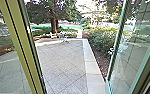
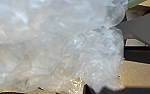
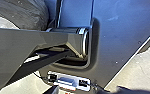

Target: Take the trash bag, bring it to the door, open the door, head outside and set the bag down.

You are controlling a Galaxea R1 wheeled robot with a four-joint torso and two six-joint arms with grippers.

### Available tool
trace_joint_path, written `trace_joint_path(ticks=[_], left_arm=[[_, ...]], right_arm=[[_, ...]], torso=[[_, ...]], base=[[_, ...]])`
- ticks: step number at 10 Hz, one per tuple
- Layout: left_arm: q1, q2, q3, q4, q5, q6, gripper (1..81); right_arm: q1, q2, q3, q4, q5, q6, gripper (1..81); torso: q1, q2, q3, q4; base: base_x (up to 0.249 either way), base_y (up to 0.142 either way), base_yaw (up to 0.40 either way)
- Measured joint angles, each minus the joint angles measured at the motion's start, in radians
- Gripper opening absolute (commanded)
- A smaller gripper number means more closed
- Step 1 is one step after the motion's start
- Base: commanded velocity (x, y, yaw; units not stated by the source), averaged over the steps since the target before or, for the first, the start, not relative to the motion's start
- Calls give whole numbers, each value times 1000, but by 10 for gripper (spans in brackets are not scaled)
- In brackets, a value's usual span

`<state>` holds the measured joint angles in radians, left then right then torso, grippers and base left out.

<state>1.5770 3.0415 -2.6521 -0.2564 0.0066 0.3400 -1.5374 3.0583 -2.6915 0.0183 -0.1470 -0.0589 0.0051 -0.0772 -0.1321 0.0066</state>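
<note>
The largest thing is the paved yard point(image 1: 63, 60), in the head view beyond an opening between a yellow-green door frame point(image 1: 18, 45) on the left and a glass door point(image 1: 131, 55) on the right, the latter standing open at an angle. Shrubs point(image 1: 102, 41) grow beside the paving, on its right.

The trash bag point(image 2: 53, 47) is close in front of the left wrist camera, near a dark grey arm part. It is translucent, whitish plastic, cloudy in its broader part and crisply crumpled in the smaller rounded bulge, with a crease between them. Small bright glints sit along the wrinkles, and a warm tan tint comes into its lower-lit folds.

Much of its outline is cut off by the picture's edge, and its contents are too blurred to name. In the right wrist view a shaded grey, wrinkled mass point(image 3: 28, 13) is partly covered by an arm link; I can't tell whether it is the same bag.

Its mouth can't be made out, so which way it points is unclear, as is its long axis.

Of the left end effector point(image 2: 94, 90) and right end effector point(image 3: 87, 90), I cannot tell how far open either is or what it grips.
</note>
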Motion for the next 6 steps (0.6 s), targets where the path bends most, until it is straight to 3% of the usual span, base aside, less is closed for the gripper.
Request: trace_joint_path(ticks=[6], left_arm=[[0,1,0,6,0,0,10]], right_arm=[[0,3,-5,0,2,0,811]], torso=[[0,0,0,0]], base=[[0,-94,0]])
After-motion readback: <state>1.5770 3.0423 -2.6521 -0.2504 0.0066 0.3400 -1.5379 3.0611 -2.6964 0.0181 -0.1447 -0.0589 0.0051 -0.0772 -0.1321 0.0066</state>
